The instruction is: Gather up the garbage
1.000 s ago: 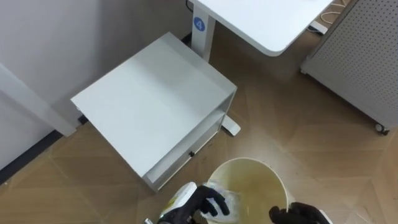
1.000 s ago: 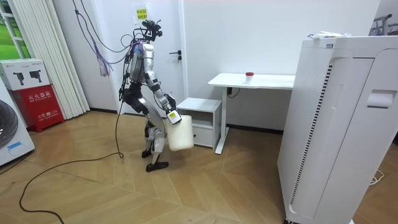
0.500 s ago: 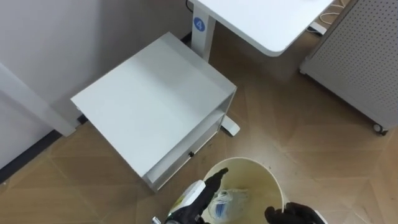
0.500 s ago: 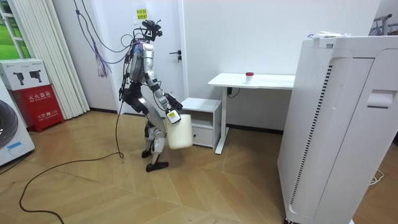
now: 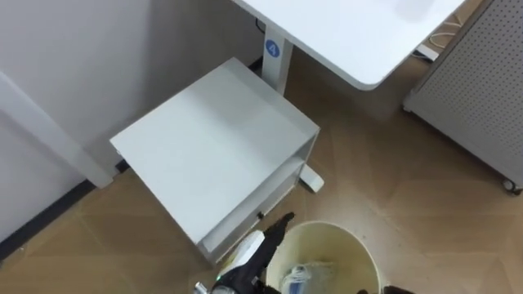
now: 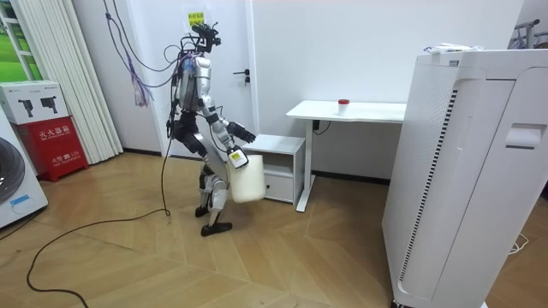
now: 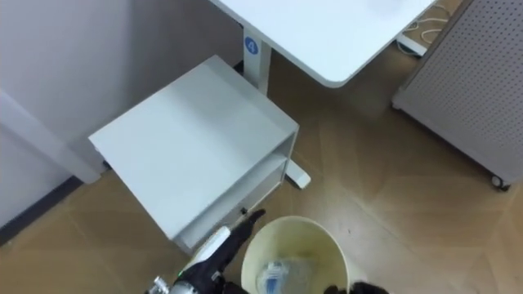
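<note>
One clear wrapper [image 5: 299, 275] inside the bin [image 5: 327, 228], beside the straight-fingered left hand [image 5: 263, 245]

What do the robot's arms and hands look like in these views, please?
The left hand has slim black fingers on a white forearm casing with a yellow-green marking. Of the right hand a black edge shows at the bottom. In the room view the arms look silver-grey with dark joints.

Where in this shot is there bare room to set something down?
The low white cabinet has a bare top; so does the white desk's visible corner. Open floor lies between cabinet and perforated panel. The bin is crowded: garbage inside, left hand at its rim.
</note>
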### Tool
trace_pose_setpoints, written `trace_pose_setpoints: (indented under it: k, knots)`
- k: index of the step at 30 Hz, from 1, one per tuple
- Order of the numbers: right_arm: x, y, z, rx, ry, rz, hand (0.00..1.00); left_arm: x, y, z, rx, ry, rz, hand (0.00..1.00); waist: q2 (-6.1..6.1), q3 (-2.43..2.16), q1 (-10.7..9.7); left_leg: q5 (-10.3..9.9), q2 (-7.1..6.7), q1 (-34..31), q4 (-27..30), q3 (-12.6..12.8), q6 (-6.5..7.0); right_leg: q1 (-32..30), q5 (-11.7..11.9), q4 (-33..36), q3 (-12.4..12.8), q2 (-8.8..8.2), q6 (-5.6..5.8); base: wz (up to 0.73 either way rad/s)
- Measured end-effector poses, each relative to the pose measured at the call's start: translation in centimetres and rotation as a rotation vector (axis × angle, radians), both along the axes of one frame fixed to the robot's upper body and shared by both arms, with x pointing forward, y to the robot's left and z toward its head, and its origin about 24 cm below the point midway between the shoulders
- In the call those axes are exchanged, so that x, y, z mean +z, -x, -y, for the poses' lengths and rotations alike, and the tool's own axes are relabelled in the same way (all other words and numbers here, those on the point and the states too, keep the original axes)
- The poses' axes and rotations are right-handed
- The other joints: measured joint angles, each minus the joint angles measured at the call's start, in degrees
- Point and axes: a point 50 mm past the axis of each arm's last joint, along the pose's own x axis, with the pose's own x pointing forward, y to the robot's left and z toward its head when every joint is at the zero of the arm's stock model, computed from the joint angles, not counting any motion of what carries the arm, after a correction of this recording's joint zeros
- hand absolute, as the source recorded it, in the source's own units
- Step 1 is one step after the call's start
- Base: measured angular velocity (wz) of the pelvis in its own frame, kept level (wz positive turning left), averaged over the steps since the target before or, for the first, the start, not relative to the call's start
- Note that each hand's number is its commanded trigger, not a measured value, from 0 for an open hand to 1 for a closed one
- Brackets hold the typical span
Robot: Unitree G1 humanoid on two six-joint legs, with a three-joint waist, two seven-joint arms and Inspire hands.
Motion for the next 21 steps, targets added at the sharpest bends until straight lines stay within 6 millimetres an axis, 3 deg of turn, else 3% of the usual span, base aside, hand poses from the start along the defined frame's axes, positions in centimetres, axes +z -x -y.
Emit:
trace_pose_setpoints:
  k: [3,5,7,10,14,19,21]
  knots:
    - [0.0,0.2,0.0,-0.006,-0.004,0.007,1.00,0.9,0.0,-1.2,0.091,0.050,0.054,0.00,0.06,-0.02,1.15,-0.38,0.34,3.06,-1.20,-0.06,-0.72,2.30,0.49,-1.67,1.13,1.15,-0.11,-0.38]
    - [-0.2,0.8,0.1,-0.006,-0.016,0.017,1.00,1.5,0.6,-2.7,0.163,0.080,0.105,0.00,0.02,-0.08,2.61,-0.59,0.18,7.73,-3.78,-0.79,-1.39,5.93,1.89,-5.08,3.44,2.99,-0.22,-0.72]
    - [-0.1,1.3,0.2,-0.013,-0.019,0.034,1.00,2.2,0.7,-3.7,0.213,0.088,0.155,0.00,0.18,-0.16,2.66,-0.35,-0.85,10.74,-6.20,-3.26,-1.97,8.60,3.07,-7.86,3.67,3.46,-0.21,-0.59]
    - [0.1,1.8,0.1,0.017,0.015,0.049,1.00,3.7,0.4,-5.2,0.306,0.112,0.247,0.00,-0.09,-0.36,2.47,-0.03,-2.00,15.69,-10.10,-3.78,-2.43,12.66,4.54,-11.57,5.84,4.39,-0.08,-0.48]
    - [-0.2,3.5,0.3,0.013,0.025,0.038,1.00,4.5,1.0,-5.9,0.333,0.130,0.306,0.00,-0.45,-1.75,0.92,-0.02,-2.88,21.10,-13.40,-4.50,-2.45,17.29,4.68,-14.31,6.90,4.54,0.18,-0.19]
    - [-0.4,5.0,0.7,-0.022,0.012,0.026,1.00,4.6,1.1,-6.6,0.367,0.118,0.326,0.00,-0.30,-2.04,1.04,-0.03,-3.21,27.02,-15.58,-4.89,-2.45,22.60,5.43,-17.25,9.03,5.20,0.71,-0.31]
    - [-0.3,5.4,0.8,-0.028,0.000,0.039,1.00,5.3,1.1,-7.6,0.406,0.120,0.361,0.00,-0.33,-2.07,1.36,-0.04,-3.43,29.14,-16.50,-3.56,-2.43,23.16,5.65,-17.25,9.64,5.32,0.82,-0.51]
